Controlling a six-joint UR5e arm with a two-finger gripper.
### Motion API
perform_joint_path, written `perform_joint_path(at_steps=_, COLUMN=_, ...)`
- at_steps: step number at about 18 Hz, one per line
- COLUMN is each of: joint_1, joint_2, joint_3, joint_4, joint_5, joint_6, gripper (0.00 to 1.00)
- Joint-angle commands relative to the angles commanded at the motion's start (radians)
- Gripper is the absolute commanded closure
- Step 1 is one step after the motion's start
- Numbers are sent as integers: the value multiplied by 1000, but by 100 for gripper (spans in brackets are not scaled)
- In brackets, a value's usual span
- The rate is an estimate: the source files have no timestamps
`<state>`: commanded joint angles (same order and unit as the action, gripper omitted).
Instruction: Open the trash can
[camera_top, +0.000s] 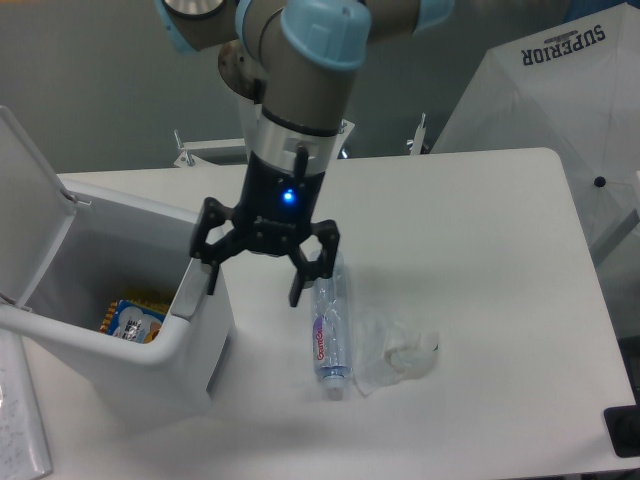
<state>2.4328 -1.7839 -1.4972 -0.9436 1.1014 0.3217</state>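
The trash can (120, 330) is seen at the desk's (480, 250) left with its lid (25, 200) raised. The tool (252, 280) is spread wide and empty beside the rim — a careless retreat could snag the bin or knock the bottle (328, 325).

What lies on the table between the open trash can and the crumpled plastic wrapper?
In the camera view, a clear plastic bottle lies between trash can and wrapper.

Grey arm (300, 95), blue caps, black jaws
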Motion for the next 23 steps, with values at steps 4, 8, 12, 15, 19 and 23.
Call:
perform_joint_path(at_steps=4, joint_1=101, joint_2=-52, joint_3=8, joint_4=37, joint_5=2, joint_6=164, gripper=0)
perform_joint_path(at_steps=8, joint_1=167, joint_2=-101, joint_3=0, joint_4=45, joint_5=3, joint_6=330, gripper=0)
perform_joint_path(at_steps=12, joint_1=190, joint_2=-138, joint_3=-2, joint_4=46, joint_5=26, joint_6=395, gripper=0)
perform_joint_path(at_steps=15, joint_1=186, joint_2=-170, joint_3=3, joint_4=40, joint_5=254, joint_6=449, gripper=0)
perform_joint_path(at_steps=19, joint_1=164, joint_2=-218, joint_3=6, joint_4=20, joint_5=420, joint_6=666, gripper=0)
perform_joint_path(at_steps=23, joint_1=155, joint_2=-229, joint_3=-1, joint_4=-11, joint_5=486, joint_6=758, gripper=0)
